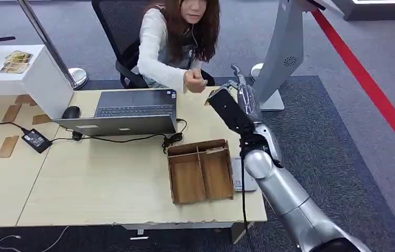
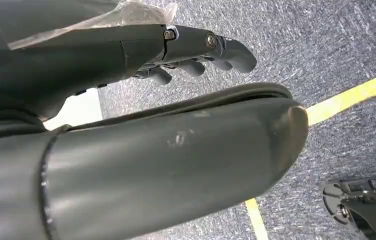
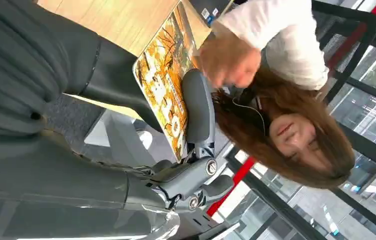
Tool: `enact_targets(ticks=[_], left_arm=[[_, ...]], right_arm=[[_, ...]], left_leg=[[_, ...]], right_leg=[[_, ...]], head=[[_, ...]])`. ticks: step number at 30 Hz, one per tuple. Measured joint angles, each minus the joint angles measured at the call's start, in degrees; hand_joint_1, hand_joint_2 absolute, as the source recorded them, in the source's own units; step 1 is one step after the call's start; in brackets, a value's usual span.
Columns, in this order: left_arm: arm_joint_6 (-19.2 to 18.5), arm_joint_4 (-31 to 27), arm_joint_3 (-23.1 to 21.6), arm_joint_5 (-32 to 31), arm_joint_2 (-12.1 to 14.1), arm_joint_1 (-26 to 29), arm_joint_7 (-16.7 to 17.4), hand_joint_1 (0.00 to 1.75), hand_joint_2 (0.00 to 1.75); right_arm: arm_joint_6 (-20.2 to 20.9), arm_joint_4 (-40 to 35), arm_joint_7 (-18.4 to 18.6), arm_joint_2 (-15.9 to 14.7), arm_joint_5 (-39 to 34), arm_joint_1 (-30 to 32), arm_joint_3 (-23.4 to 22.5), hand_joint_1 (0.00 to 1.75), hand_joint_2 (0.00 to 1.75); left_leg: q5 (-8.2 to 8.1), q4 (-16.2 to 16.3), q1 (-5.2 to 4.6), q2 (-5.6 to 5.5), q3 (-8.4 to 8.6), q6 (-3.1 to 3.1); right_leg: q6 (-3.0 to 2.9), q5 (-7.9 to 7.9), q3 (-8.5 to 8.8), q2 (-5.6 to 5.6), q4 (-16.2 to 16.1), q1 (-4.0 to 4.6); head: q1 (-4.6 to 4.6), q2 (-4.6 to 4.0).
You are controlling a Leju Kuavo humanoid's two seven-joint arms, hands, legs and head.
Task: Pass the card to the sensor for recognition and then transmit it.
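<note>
Holding the card between thumb and fingers, my right hand is extended over the far right corner of the desk, toward the person seated opposite. The person's hand is raised near the card but not touching it. I judge the task to be in its last stage, the handover; whether the sensor step is complete cannot be confirmed, and I cannot identify the sensor with certainty. Remaining: the person takes the card and I release it. My left hand hangs above the carpet, fingers open, holding nothing.
</note>
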Motion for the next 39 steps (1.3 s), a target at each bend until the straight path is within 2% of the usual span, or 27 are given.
enact_targets(ticks=[6, 11, 15, 20, 25, 30, 39], left_arm=[[-0.04, 0.0, 0.0, 0.0, 0.0, 0.04, 0.37, 0.0, 0.0], [0.0, 0.0, 0.0, 0.57, 0.0, 0.13, 0.37, 0.0, 0.0], [0.28, 0.0, 0.02, 1.51, 0.0, 0.33, 0.44, 0.0, 0.0], [0.87, 0.0, 0.24, 2.73, 0.0, 0.55, 0.57, 0.0, 0.0], [1.4, 0.0, 0.63, 3.65, 0.0, 0.54, 0.41, 0.0, 0.0], [1.73, 0.0, 1.03, 4.42, 0.0, 0.55, 0.59, 0.0, 0.0], [1.97, 0.0, 1.97, 4.72, -0.02, 0.52, 0.59, 0.0, 0.0]], right_arm=[[-0.54, -1.44, 0.76, -0.74, -0.31, -0.01, -0.04, 1.75, 1.75], [-1.05, -4.5, 2.86, -2.86, 0.67, 0.11, -0.63, 1.75, 1.75], [-0.7, -8.75, 6.78, -6.47, 3.24, 1.74, -2.17, 1.75, 1.75], [0.96, -14.36, 10.51, -12.09, 5.16, 7.96, -5.18, 1.75, 1.75], [1.27, -17.75, 10.82, -15.52, 5.84, 14.58, -8.5, 1.75, 1.75], [1.64, -20.02, 10.86, -16.81, 6.32, 19.49, -10.84, 1.75, 1.75], [2.01, -20.76, 9.94, -16.44, 7.54, 24.05, -11.1, 1.75, 1.75]], left_leg=[[0.0, 0.0, -0.01, 0.0, 0.01, 0.0], [0.0, 0.01, -0.03, 0.0, 0.04, 0.0], [-0.01, 0.02, -0.05, 0.0, 0.06, 0.01], [-0.06, 0.02, -0.05, 0.0, 0.05, 0.06], [-0.09, 0.02, -0.04, 0.0, 0.01, 0.09], [-0.08, 0.01, -0.03, -0.01, -0.01, 0.08], [-0.06, 0.01, -0.02, 0.0, -0.02, 0.06]], right_leg=[[0.0, 0.0, 0.0, 0.0, 0.0, 0.0], [0.01, 0.0, 0.0, 0.0, -0.02, -0.01], [0.01, 0.0, 0.0, 0.0, -0.03, -0.02], [0.03, -0.01, 0.02, 0.0, -0.05, -0.04], [0.02, -0.01, 0.01, 0.02, -0.05, -0.04], [0.02, -0.01, 0.02, 0.02, -0.04, -0.03], [0.02, -0.01, 0.02, 0.02, -0.03, -0.03]], head=[[0.0, 0.02], [0.02, 0.0], [0.02, 0.0], [0.0, 0.0], [0.0, 0.0], [0.0, 0.02], [0.0, 0.0]])
